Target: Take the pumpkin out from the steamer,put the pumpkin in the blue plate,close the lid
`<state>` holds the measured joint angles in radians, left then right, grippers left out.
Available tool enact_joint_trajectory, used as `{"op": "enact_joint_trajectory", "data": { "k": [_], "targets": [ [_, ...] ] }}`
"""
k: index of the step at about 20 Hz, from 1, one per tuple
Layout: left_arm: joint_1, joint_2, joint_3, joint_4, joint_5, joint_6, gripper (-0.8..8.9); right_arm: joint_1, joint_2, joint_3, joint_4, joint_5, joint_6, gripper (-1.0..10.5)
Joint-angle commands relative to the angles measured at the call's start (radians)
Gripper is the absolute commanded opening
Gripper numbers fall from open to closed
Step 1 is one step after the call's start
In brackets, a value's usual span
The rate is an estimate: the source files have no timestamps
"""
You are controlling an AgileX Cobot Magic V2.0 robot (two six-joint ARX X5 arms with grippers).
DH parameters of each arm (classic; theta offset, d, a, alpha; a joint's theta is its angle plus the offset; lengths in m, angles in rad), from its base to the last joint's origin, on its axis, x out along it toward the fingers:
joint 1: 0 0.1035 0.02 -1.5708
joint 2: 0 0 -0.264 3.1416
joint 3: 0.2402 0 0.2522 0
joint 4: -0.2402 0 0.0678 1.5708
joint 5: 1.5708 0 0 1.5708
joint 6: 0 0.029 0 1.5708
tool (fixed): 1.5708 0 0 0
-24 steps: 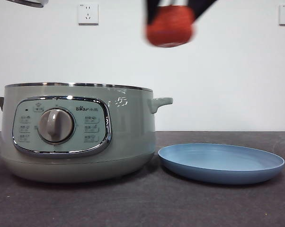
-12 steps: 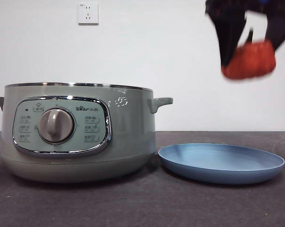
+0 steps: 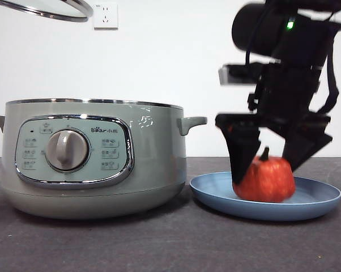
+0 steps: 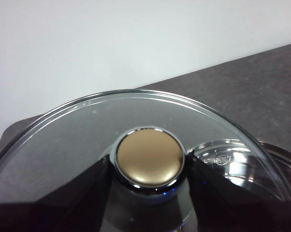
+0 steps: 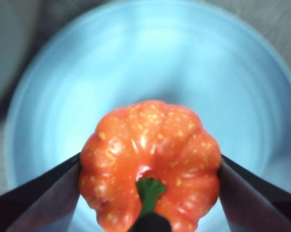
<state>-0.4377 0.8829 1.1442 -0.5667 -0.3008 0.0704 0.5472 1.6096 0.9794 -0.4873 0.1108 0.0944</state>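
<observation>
The pumpkin [image 3: 264, 180] sits in the blue plate [image 3: 318, 205], right of the steamer [image 3: 159, 170] on the dark bench [image 3: 159, 243]. The right end effector [image 3: 265, 161] comes down on it from above, one black jaw on its left flank and one on its right, closed against the sides; in the right wrist view both jaws press the pumpkin [image 5: 150, 159] with the plate [image 5: 150, 58] spread all round beneath. The pumpkin stands upright, stem up, so its axis runs straight up into the end effector; I judge that letting go and lifting straight up would clear it. Whether its base already bears on the plate or hangs just above is hard to tell, as the plate's near rim hides the underside.

The relation that matters next is lid to steamer. The lid [image 3: 46, 8] is high at the upper left, above the steamer's left side and well apart from its rim, and slightly tilted. The left end effector [image 4: 148, 193] is the nearer arm: the left wrist view shows the lid [image 4: 78, 140] from above, dark jaws closed on either side of its knob [image 4: 150, 157]. Through the glass a chrome rim shows below, probably the steamer's.

Only a sliver of the lid shows in the front view, and the left arm is out of it. The steamer's inside shows only in part, in the left wrist view.
</observation>
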Motion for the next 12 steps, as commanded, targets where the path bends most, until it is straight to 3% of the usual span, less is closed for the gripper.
{"op": "enact_joint_trajectory", "data": {
  "k": [1,5,9,12],
  "targets": [
    [0.000,0.003,0.010,0.050,0.018,0.008,-0.05,-0.004,0.028,-0.010,0.008,-0.001,0.010,2.6],
    [0.000,0.013,0.010,0.051,0.046,0.008,-0.04,-0.004,0.029,-0.010,0.008,0.000,0.029,4.7],
    [0.000,0.013,0.010,0.056,0.054,0.008,-0.05,-0.005,0.014,-0.010,0.008,-0.001,0.029,4.8],
    [0.000,0.014,0.010,0.057,0.126,0.008,-0.05,-0.004,-0.061,-0.010,0.007,-0.006,0.034,4.8]
  ]
}}
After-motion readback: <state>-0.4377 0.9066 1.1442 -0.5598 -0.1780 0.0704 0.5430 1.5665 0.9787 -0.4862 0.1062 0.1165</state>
